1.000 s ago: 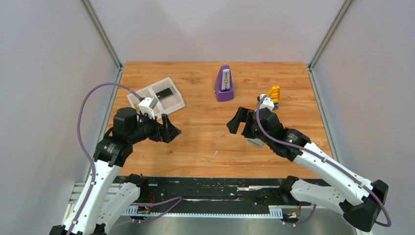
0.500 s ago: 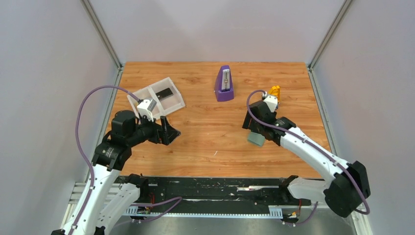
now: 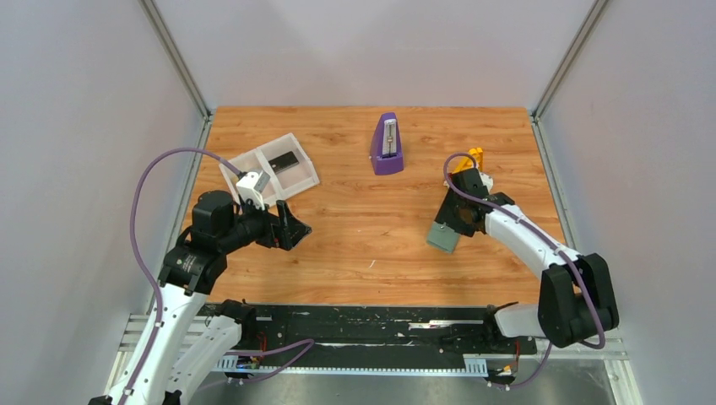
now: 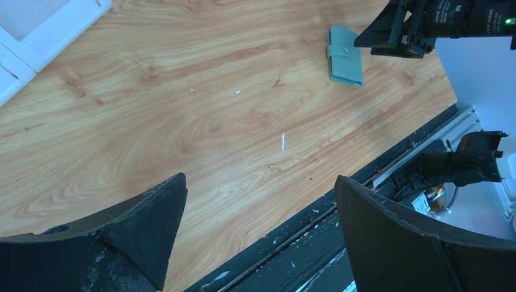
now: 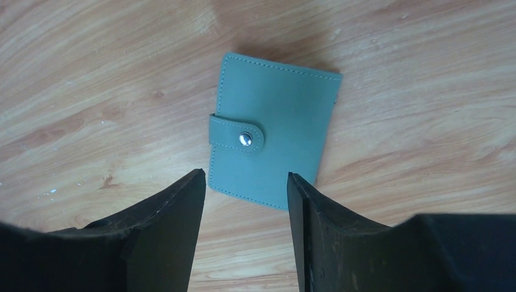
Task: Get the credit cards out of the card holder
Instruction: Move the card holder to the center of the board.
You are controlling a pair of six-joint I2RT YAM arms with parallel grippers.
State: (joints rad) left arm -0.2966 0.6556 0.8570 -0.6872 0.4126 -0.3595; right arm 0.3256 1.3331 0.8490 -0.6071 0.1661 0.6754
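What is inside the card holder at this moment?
Nothing inside shows. The card holder lies closed on the table, its strap snapped shut over the front, so any cards are covered.

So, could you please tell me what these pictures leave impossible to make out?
- Credit cards: not visible in any view; the card holder lies closed, strap snapped.
- Yellow object, top view: mostly hidden behind the right arm.
- Dark item in the white tray, top view: too small to identify.
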